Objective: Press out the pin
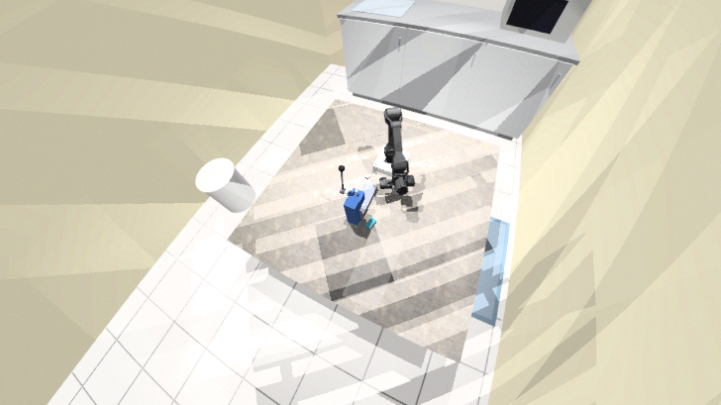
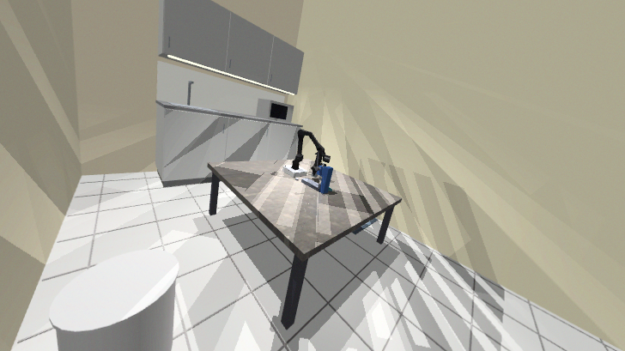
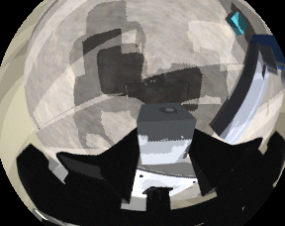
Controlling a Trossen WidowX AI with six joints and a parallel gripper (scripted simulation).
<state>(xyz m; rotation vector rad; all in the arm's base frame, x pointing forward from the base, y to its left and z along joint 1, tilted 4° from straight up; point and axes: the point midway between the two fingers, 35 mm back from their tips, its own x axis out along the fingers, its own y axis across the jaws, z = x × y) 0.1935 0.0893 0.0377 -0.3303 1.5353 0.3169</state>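
Observation:
My gripper is shut on the grey block, whose top shows a small round pin or hole. It is beside the press bed; whether the block touches the table is hidden. The blue press stands at the bed's far end from the arm. Its lever stands upright with a black knob. The teal cup is on the table beside the press. The punch is too small to tell.
The arm's white base stands behind the gripper. The lever is on the side of the press away from the gripper. The table carries strong striped shadows. A white cylinder stands off the table.

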